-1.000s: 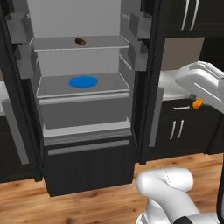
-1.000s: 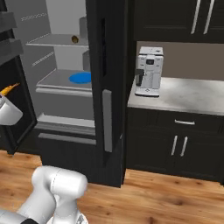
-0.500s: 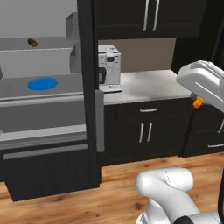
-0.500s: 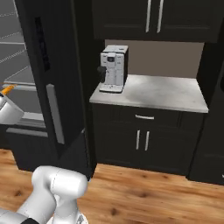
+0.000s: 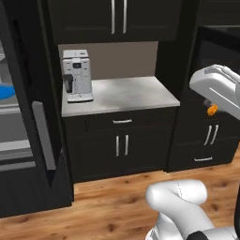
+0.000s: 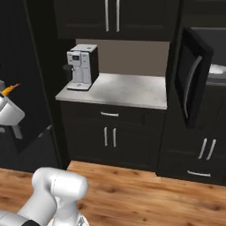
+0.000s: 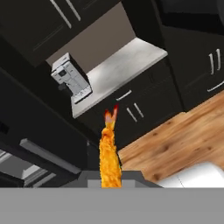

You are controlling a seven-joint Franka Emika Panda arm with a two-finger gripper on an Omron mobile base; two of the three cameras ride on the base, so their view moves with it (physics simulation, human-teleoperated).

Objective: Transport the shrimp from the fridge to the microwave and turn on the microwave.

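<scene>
shrimp (image 7: 109, 157): long, orange, rough crumbed body, red tail
pincer (image 7: 110, 183): clamped on the shrimp
microwave (image 6: 193, 81): black, door ajar
tabletop (image 5: 126, 93): smooth grey

A white coffee machine (image 6: 81, 66) stands at ten o'clock on a grey counter (image 6: 128, 90) over dark cabinets (image 6: 110, 137). At three o'clock the microwave (image 6: 198, 79) has its door swung open, silver handle facing out, a white turntable (image 6: 217, 69) inside. At nine o'clock an orange shrimp (image 6: 9, 89) pokes up from the arm's end. Wood floor (image 6: 145, 198) lies at six o'clock.
</scene>
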